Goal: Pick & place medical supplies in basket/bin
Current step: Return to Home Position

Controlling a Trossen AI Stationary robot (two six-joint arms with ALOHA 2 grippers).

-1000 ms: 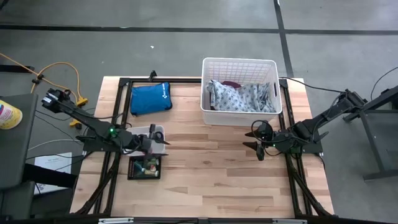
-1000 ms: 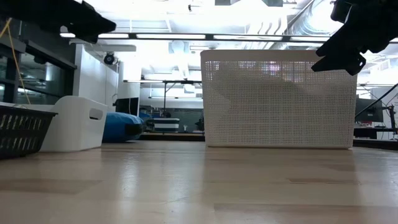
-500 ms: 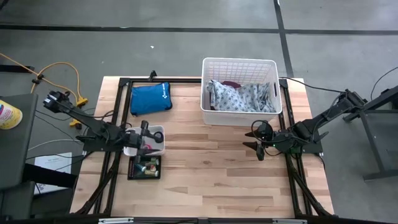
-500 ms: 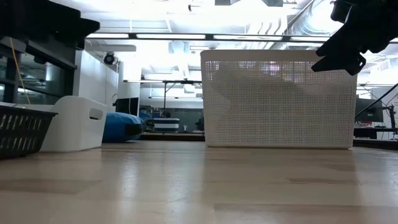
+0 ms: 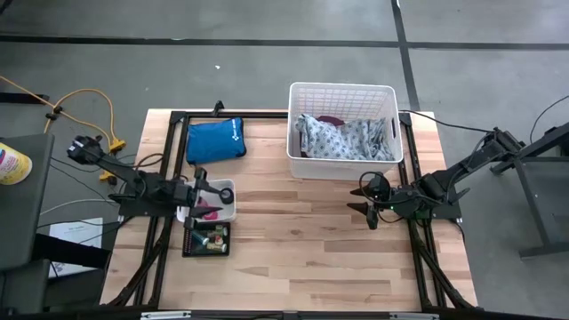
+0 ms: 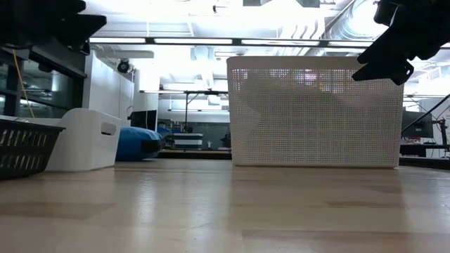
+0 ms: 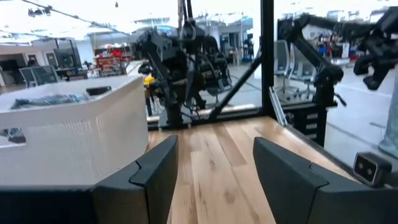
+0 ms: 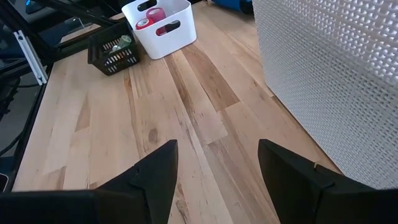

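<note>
My left gripper (image 5: 204, 189) hovers open over the middle of the small white tray (image 5: 220, 206), and nothing shows between its fingers in the left wrist view (image 7: 214, 146). Pink rolls (image 8: 149, 17) lie in that tray. The black mesh crate (image 5: 206, 238), with small items in it, stands just near of the tray. The large white basket (image 5: 343, 98) holds the grey-patterned cloth (image 5: 342, 138) and a bit of maroon cloth (image 5: 332, 120). My right gripper (image 5: 365, 197) hangs open above the bare table, near of the basket's right end, empty in its wrist view (image 8: 217, 152).
A blue pouch (image 5: 214, 140) lies at the far left of the table, left of the basket. Black frame rails run along the left and right table edges. Bare wood (image 5: 293, 249) spreads between the tray and my right gripper and toward the near edge.
My left gripper has drawn back toward the table's left edge, from over the right end of the white tray to its middle, uncovering the tray and the pink rolls. In the low view that arm slid off to the left. The right arm kept still.
</note>
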